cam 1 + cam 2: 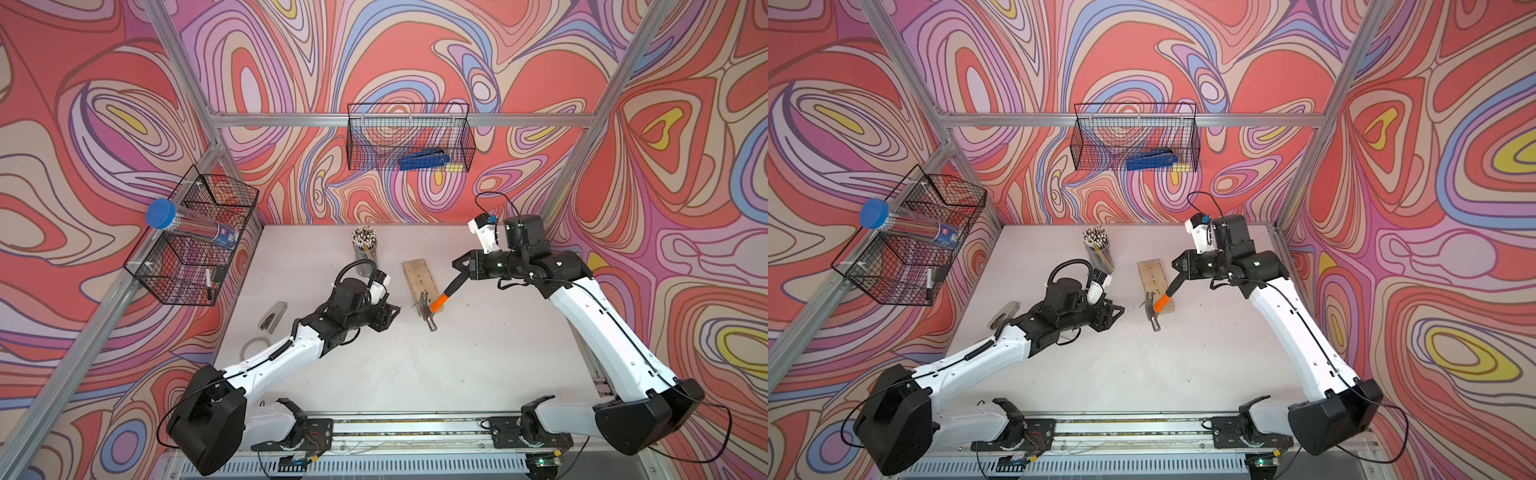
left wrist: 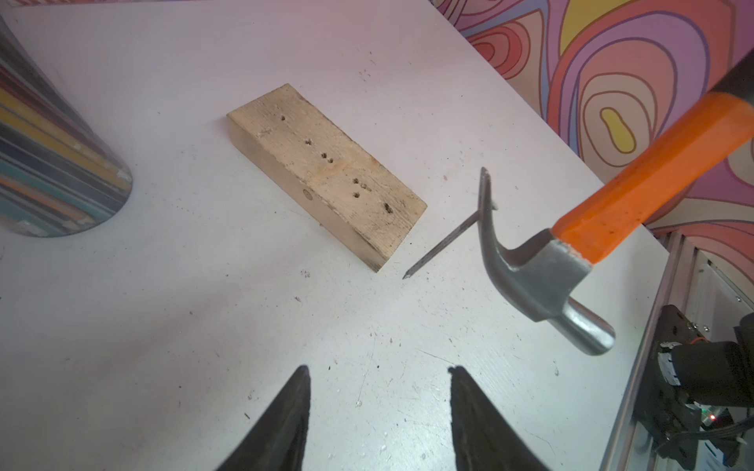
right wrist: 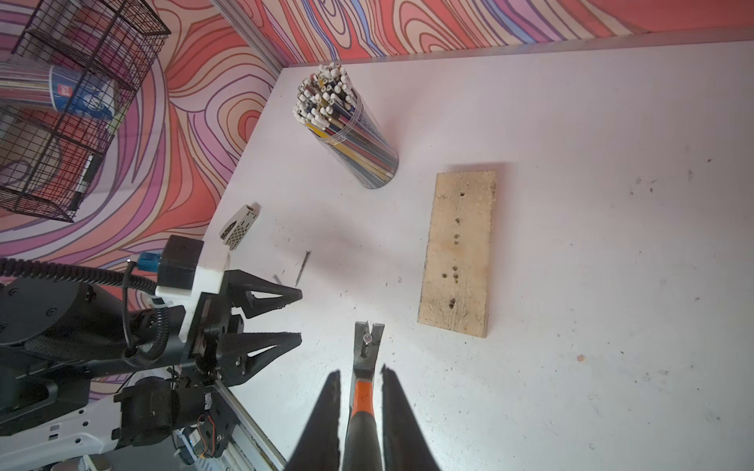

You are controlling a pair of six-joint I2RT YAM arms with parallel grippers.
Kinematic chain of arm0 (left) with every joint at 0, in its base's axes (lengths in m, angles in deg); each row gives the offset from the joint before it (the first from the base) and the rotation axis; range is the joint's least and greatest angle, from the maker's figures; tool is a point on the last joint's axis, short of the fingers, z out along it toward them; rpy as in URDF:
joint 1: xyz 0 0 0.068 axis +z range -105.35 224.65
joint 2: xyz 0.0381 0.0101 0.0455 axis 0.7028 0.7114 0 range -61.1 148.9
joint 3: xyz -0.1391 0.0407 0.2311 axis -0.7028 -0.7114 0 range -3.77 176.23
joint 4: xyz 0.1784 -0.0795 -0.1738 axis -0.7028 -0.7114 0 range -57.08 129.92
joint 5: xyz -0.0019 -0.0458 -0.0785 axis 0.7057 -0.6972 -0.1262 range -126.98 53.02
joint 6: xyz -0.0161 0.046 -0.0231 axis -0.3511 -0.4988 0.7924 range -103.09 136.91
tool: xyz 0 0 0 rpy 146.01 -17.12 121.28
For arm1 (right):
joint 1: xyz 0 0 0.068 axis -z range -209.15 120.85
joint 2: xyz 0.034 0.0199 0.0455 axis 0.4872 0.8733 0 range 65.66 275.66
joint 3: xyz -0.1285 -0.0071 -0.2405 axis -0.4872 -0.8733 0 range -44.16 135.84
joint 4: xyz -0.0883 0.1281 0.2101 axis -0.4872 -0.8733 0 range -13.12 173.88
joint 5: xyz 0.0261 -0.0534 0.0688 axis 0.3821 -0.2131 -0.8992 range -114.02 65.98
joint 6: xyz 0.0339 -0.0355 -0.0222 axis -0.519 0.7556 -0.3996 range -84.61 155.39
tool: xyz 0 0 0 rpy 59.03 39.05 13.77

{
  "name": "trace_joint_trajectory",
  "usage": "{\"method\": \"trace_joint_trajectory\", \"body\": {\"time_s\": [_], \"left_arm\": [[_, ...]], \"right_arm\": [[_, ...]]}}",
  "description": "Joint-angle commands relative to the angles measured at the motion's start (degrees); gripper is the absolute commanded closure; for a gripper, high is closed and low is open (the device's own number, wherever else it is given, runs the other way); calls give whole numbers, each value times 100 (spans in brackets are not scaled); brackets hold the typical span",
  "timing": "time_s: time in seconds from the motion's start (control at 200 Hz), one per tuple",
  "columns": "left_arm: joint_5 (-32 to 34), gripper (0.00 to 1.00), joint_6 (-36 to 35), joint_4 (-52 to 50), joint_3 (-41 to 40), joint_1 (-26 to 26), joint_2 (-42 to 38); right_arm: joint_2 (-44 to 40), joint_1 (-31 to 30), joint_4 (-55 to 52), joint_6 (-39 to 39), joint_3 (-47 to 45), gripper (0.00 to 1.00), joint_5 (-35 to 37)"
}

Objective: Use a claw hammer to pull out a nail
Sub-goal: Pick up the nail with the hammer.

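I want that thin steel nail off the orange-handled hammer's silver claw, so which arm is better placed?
Probably left. The left hand is open, empty and facing the thin steel nail; the right hand is shut on the orange-and-black claw hammer carrying it.

The wooden block [image 1: 420, 282] is lying on the bench [image 1: 395, 374]. The jar of pencils [image 1: 365, 249] is standing just behind it, to its left. The claw hammer [image 1: 428, 311] is hanging at the block's near end, a nail [image 2: 440, 246] sitting in the claw.
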Motion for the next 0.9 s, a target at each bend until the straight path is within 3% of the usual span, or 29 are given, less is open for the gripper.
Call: {"method": "trace_joint_trajectory", "body": {"time_s": [0.0, 0.145, 0.376, 0.741, 0.891], "left_arm": [[-323, 44, -392, 166, -87, -12, -133], [-842, 45, -1057, 261, -232, -26, -207], [-941, 45, -2088, 159, -365, -124, -402], [-986, 48, -2194, 188, -363, -125, -226], [-1012, 54, -2149, 82, -289, -125, -108]], "right_arm": [[-45, 149, 246, -167, 172, 100, -646], [37, 230, 159, -213, 284, 100, -890], [114, 240, 17, -226, 349, 100, -1378], [98, 240, -67, -272, 362, 100, -1845], [81, 240, -98, -283, 366, 100, -1896]]}}
